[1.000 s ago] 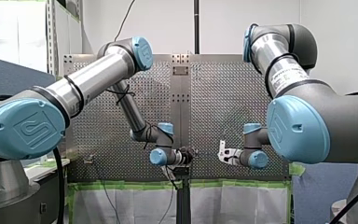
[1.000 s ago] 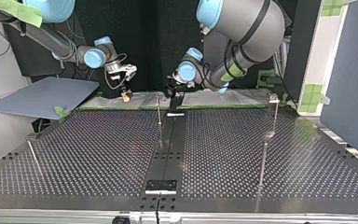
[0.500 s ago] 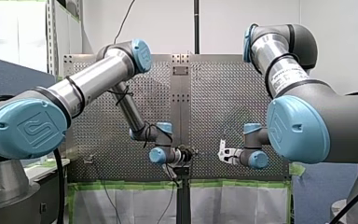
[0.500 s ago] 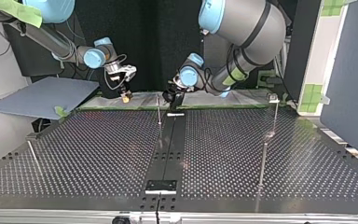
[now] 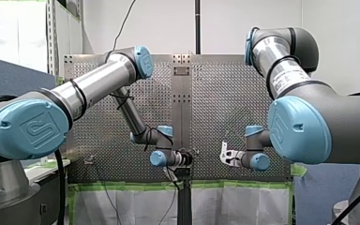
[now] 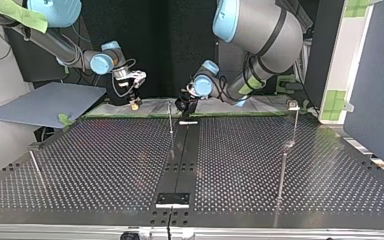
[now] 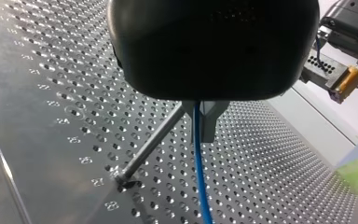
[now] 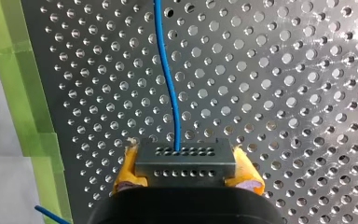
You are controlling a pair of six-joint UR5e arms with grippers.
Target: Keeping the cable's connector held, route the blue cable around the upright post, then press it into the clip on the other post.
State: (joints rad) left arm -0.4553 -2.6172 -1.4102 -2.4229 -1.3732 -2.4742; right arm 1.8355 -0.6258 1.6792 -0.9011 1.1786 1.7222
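A thin blue cable (image 8: 168, 79) runs from a grey connector block (image 8: 185, 154), which my right gripper (image 8: 186, 175) holds shut between yellow pads. In the left wrist view my left gripper (image 7: 204, 135) is shut on the blue cable (image 7: 199, 177), right beside a slim upright metal post (image 7: 149, 144). In the top view that post (image 6: 170, 117) stands at the table's far edge, with my left gripper (image 6: 184, 106) just to its right and my right gripper (image 6: 135, 102) further left. A taller post with a clip (image 6: 293, 106) stands at the far right.
The perforated table (image 6: 105, 165) has a dark centre strip (image 6: 180, 155). More thin rods stand at the top view's right (image 6: 282, 172) and near left (image 6: 35, 167). A grey-blue panel (image 6: 45, 102) lies off the far left corner. Green tape (image 8: 23, 88) lines the table's edge.
My left arm has shifted a little, carrying its gripper slightly away from the upright post, to the top view's right. My right arm has stayed still.
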